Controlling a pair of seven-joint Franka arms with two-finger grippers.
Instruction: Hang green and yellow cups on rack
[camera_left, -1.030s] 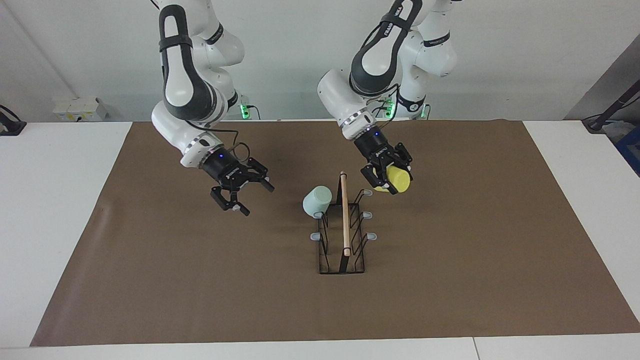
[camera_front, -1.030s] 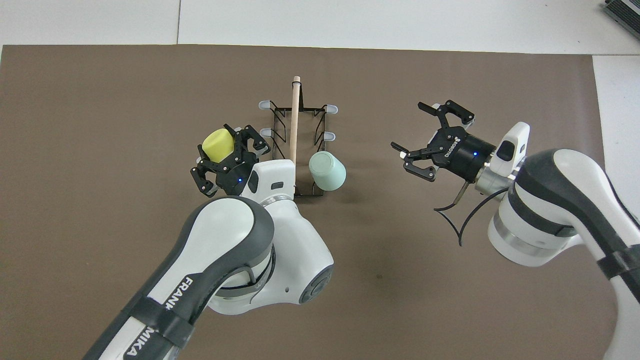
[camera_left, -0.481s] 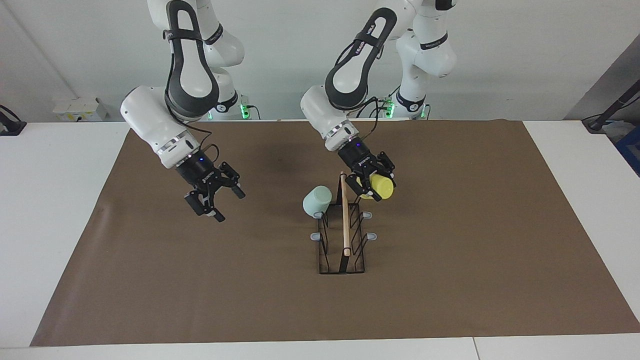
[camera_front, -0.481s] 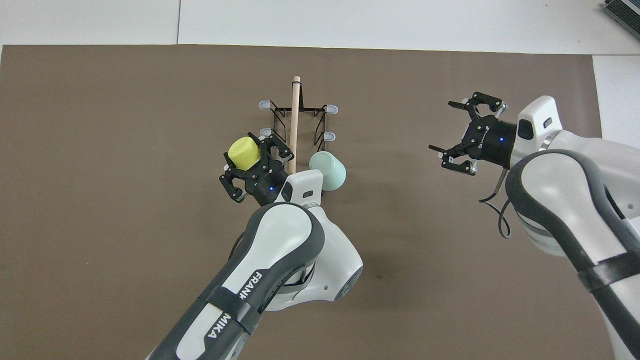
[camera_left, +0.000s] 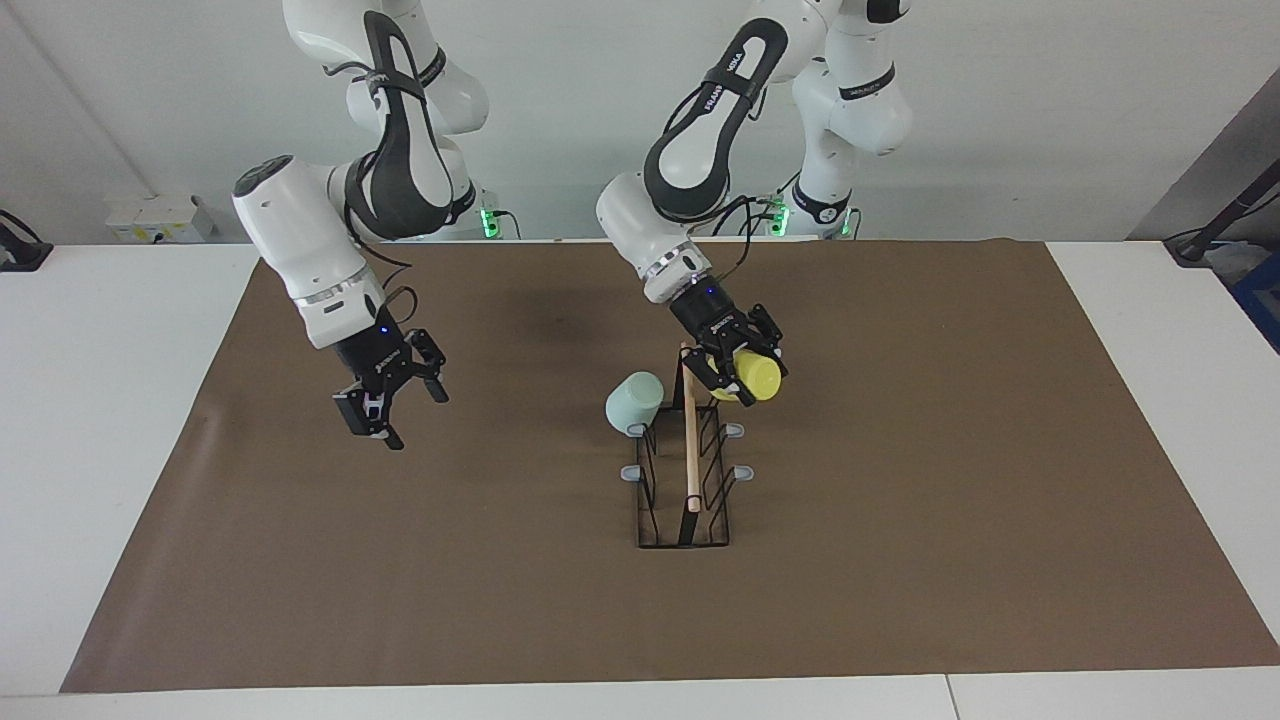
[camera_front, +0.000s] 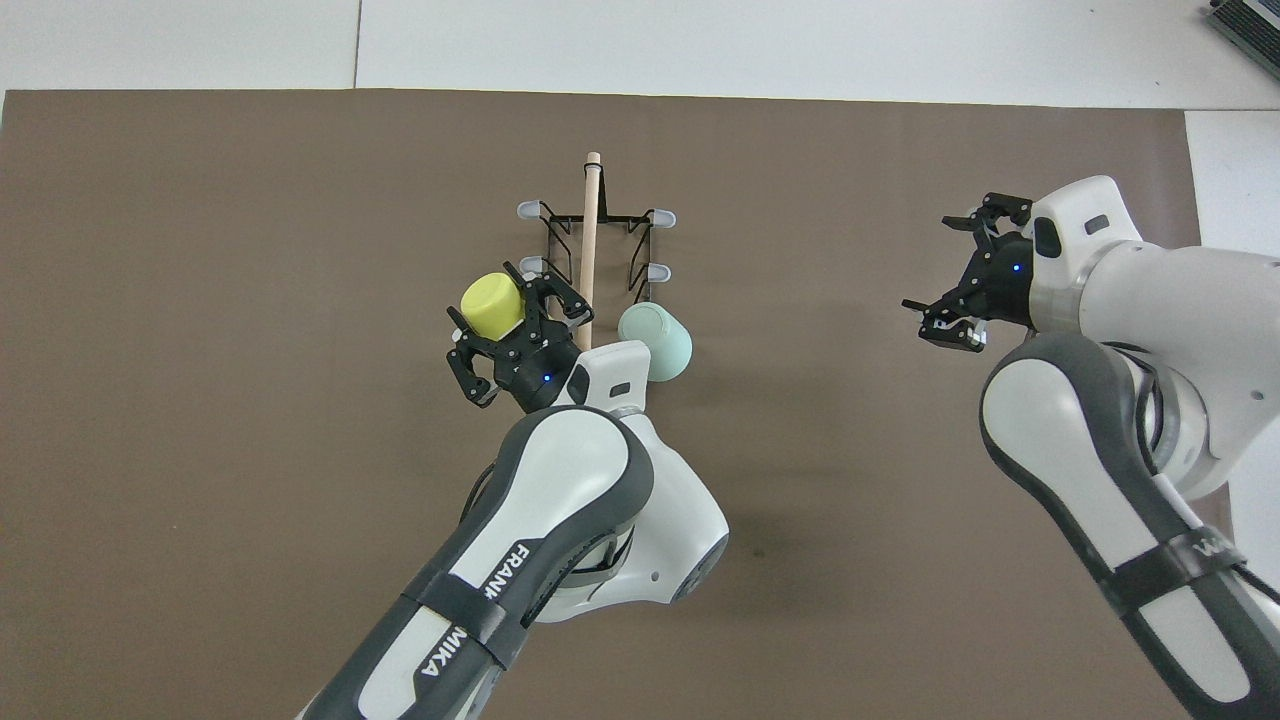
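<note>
Yellow cup (camera_left: 757, 375): carried in from rack's (camera_left: 684, 470) 1 o'clock, being released by left tool (camera_left: 735, 365), reaching prong.
Green cup (camera_left: 634, 402): hung.
Right tool (camera_left: 385, 390): released, withdrawn.

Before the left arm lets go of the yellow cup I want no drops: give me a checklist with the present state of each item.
1. Left end effector shut on the yellow cup: no, already opening.
2. Yellow cup at the prong nearest the robots on its side of the rack: ok.
3. Prong seated inside the yellow cup: cannot tell, the cup and end effector hide it.
4. Green cup hung on the rack's other row: ok.
5. Right end effector open, over bare mat away from the rack, still moving away: ok.
6. Rack upright, wooden handle free: ok.
</note>
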